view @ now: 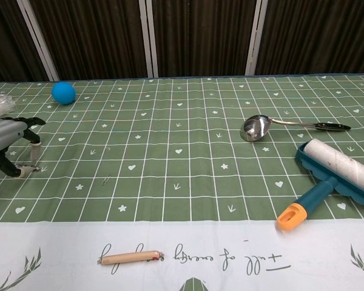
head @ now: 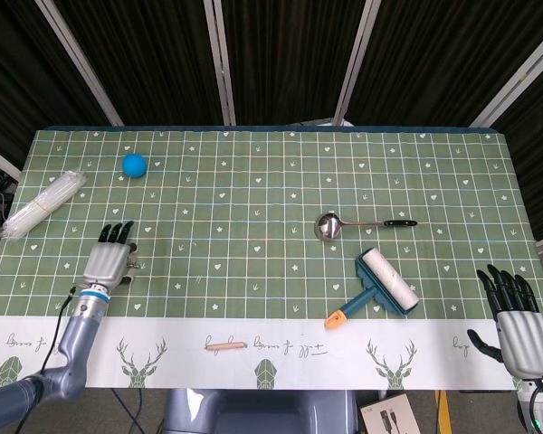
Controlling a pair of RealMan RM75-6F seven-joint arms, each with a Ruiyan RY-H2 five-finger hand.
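My left hand [head: 108,258] hovers low over the left part of the green checked table, fingers stretched forward and apart. In the chest view this left hand [view: 6,138] has its thumb [view: 34,148] pointing down at a small metal chain-like piece [view: 28,169]. That small metal piece [head: 132,266] peeks out at the hand's right side; I see no grip on it. My right hand [head: 519,321] is spread and holds nothing, over the table's near right corner, nearest the lint roller [head: 386,282].
A blue ball [head: 134,165] lies at the back left, a clear plastic bundle [head: 43,204] at the left edge. A ladle [head: 331,224] sits right of centre, and a sausage on the white front strip. A tiny clip [view: 105,180] lies near it.
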